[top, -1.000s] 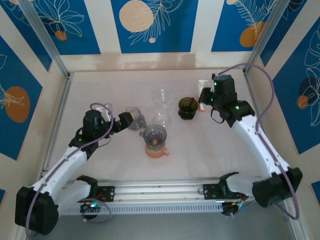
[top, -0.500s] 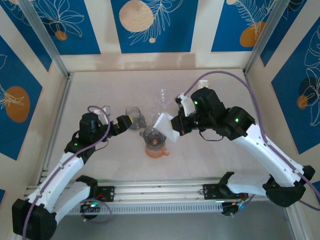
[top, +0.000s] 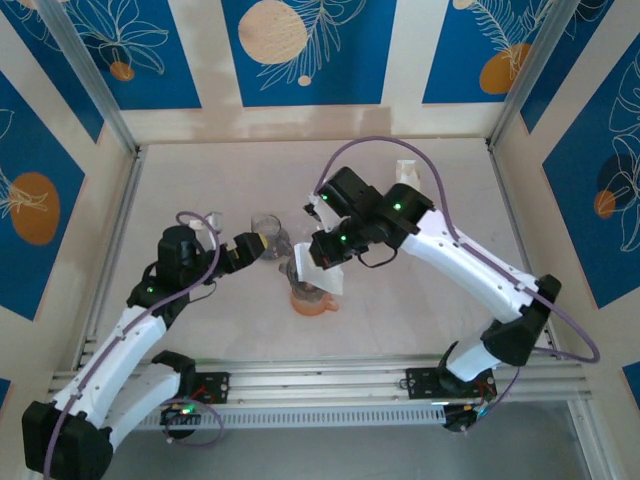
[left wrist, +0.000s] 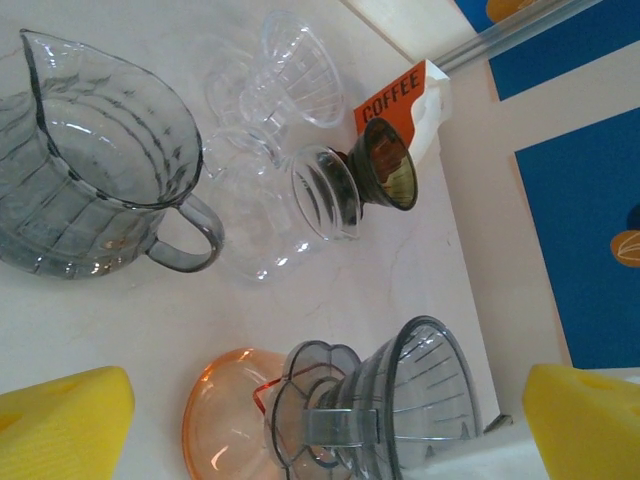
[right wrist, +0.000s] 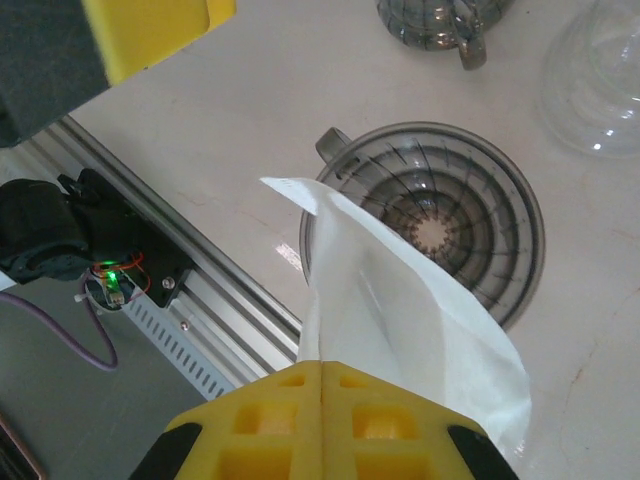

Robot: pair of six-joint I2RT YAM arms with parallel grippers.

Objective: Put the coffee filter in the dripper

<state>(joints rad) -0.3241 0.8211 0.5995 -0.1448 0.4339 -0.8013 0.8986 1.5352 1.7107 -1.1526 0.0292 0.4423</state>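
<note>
The right pincer (right wrist: 322,380) held the coffee filter (right wrist: 400,310) clamped just over the dripper (right wrist: 480,200), the left pincer (top: 252,244) wide apart beside it, a glass pitcher (left wrist: 90,170) and clear funnels (left wrist: 290,70) near it.

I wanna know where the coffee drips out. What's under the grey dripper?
A see-through orange cup sits under the grey dripper. The dripper's foot covers the cup's mouth, so that part is hidden.

Thin matt paper is seen in the white folded coffee filter (right wrist: 400,310); glossy, ribbed transparent plastic in the smoky grey cone-shaped dripper (right wrist: 455,205).
</note>
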